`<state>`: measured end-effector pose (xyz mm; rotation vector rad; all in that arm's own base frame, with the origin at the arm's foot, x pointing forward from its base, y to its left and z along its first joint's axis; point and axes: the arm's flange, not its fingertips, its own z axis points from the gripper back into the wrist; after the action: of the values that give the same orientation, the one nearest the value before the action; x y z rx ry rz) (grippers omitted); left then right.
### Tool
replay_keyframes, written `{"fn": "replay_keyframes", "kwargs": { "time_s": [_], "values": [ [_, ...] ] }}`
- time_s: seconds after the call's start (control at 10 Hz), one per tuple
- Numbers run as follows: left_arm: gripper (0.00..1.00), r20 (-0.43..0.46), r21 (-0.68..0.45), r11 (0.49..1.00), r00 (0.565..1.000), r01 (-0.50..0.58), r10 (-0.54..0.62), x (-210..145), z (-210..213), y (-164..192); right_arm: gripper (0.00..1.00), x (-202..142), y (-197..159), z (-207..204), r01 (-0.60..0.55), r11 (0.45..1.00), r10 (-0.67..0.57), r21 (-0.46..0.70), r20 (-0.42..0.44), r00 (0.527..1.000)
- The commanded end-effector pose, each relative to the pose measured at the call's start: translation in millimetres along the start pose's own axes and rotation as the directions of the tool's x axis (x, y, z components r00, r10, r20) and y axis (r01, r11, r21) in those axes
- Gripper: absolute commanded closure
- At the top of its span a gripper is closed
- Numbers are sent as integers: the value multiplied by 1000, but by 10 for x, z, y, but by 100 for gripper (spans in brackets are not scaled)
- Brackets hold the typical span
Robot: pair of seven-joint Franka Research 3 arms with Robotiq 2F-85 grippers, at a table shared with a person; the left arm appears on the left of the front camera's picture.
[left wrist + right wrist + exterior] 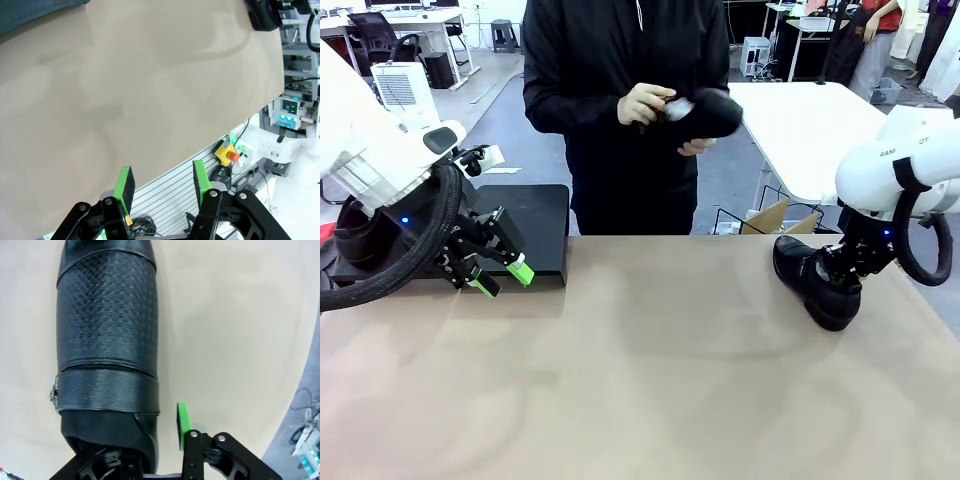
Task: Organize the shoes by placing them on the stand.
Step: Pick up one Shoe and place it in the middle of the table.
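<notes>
A black shoe (808, 275) lies on the tan table at the right; in the right wrist view this shoe (107, 325) points away from the camera. My right gripper (840, 278) is down at its collar. One green pad (183, 427) stands just outside the collar with a thin gap, and the other finger is hidden by the shoe. The black stand (535, 215) sits at the left, with another shoe (355, 240) at its far-left end behind my arm. My left gripper (505, 280) (162, 170) hangs open and empty in front of the stand. The person holds a third shoe (708, 112) in both hands.
The person stands at the far edge of the table, behind its middle. A white table (810, 125) and a wire rack with a cardboard box (770, 215) lie beyond the far right edge. An emergency-stop button (231, 154) sits below the table's near edge.
</notes>
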<state>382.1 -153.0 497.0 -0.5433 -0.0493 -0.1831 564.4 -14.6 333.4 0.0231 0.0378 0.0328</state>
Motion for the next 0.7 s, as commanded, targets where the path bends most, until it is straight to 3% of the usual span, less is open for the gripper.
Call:
{"fn": "replay_keyframes", "kwargs": {
  "time_s": [0.0,0.4,0.6],
  "values": [
    [38,5,-10,1000,1000,3,-3,7,3,-4,100,-60,19,-53,-41,999,42,35,-11,999],
    [38,5,-10,1000,1000,3,-3,7,3,-4,100,-157,125,79,-12,993,13,118,-8,1000],
    [38,5,-10,1000,1000,3,-3,7,3,-4,100,-411,142,446,190,975,-195,112,37,980]
  ]
}}
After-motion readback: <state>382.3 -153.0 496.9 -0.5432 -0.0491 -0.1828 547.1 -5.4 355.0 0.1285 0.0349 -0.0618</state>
